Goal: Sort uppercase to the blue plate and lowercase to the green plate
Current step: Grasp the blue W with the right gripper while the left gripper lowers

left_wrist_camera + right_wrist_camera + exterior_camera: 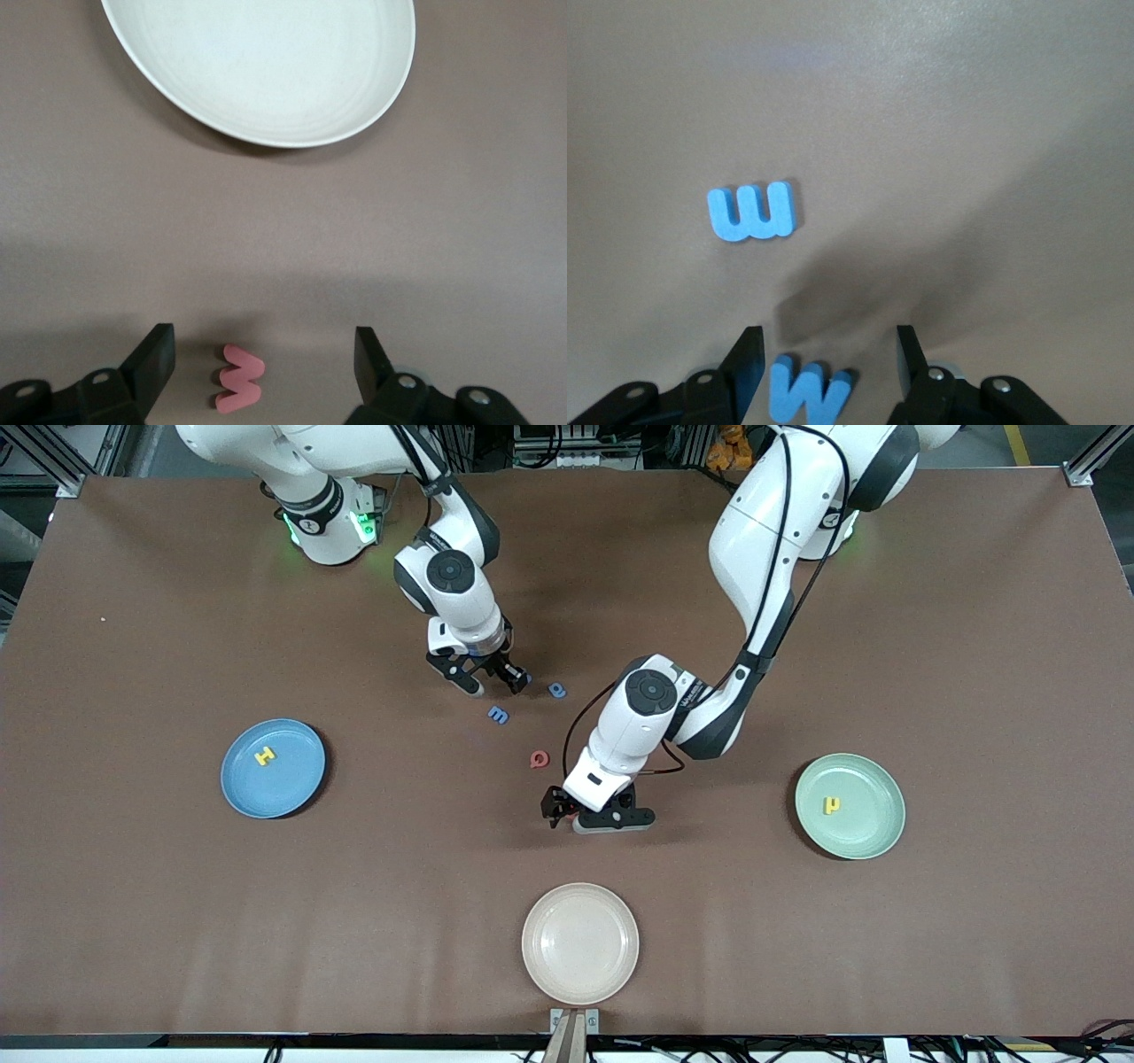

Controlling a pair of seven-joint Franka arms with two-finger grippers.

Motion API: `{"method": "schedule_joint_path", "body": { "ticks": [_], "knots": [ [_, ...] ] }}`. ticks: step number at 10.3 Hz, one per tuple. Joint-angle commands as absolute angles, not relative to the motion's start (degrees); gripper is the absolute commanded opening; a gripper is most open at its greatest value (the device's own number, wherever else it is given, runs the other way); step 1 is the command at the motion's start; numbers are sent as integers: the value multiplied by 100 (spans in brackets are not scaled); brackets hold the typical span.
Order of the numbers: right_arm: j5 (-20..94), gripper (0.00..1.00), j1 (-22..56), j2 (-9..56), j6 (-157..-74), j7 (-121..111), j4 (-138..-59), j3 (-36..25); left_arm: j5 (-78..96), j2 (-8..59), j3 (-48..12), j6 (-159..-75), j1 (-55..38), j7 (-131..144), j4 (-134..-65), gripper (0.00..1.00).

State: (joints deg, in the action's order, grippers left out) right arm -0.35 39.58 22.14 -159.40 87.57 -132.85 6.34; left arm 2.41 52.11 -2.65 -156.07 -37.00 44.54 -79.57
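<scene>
Left wrist view shows the left gripper well above the table, its fingers standing apart on either side of the red w, which lies flat below them, untouched as far as I can tell; that straddle looks like the set-up for a pinch. The beige plate sits ahead of it, near the table's front edge, and has no part in the sorting.

The right gripper is down at the table, jaws apart around the blue capital M, with the blue lowercase m lying free close by. The red Q and blue a wait mid-table.

One yellow capital already lies in the blue plate, one yellow lowercase letter in the green plate.
</scene>
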Motion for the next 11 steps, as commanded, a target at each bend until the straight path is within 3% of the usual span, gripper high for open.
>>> {"method": "schedule_joint_path", "body": {
  "ticks": [1, 5, 11],
  "knots": [
    [-194, 68, 3946, 2320, -15576, 9132, -12947, 624, -261, 5326, -185, -15671, -3753, 4361, -7814, 82],
    [-185, 68, 4008, 2575, -15601, 9386, -12858, 642, -712, 5335, -193, -15347, -3700, 3211, -7831, 62],
    [-141, 67, 3946, 2663, -15548, 9677, -12691, 914, -598, 5353, -237, -15284, -3709, 3217, -7787, 62]
  ]
}}
